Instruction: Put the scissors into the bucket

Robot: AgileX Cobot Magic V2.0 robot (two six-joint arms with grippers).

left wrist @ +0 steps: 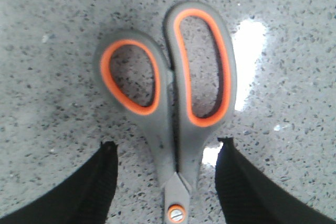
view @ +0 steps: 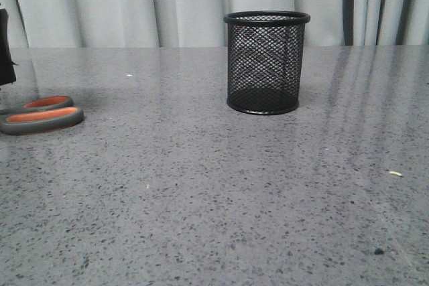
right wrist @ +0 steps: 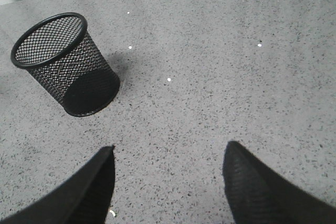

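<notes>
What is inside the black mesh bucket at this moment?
Nothing shows inside the bucket: through the mesh only its dark base appears. The scissors lie flat on the table, apart from it.

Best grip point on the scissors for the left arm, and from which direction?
Grip the neck where the two grey handle shanks merge, just above the pivot screw. The scissors lie flat on the table, so come straight down. The left gripper is open with its fingers either side of that narrow neck, which fits between them better than the wide loops.
</notes>
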